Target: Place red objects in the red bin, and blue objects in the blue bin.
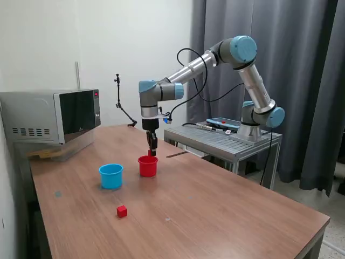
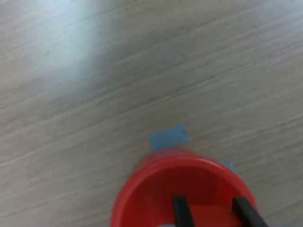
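The red cup (image 1: 147,166) stands upright on the wooden table (image 1: 215,210), and the light-blue cup (image 1: 111,176) stands just to its left in the exterior view. My gripper (image 1: 152,153) hangs right over the red cup's mouth, shut on a small red cube (image 1: 149,152). In the wrist view the two dark fingers (image 2: 180,212) of the gripper (image 2: 210,213) sit over the red cup (image 2: 142,198) with the red cube (image 2: 210,215) between them. A second red cube (image 1: 122,211) lies on the table nearer the front. No dark-blue cubes are in view.
A microwave (image 1: 54,116) stands at the table's back left in the exterior view. A metal stand (image 1: 226,137) holding the arm's base is at the back right. A small camera tripod (image 1: 123,105) stands behind. A patch of blue tape (image 2: 169,137) lies beside the red cup.
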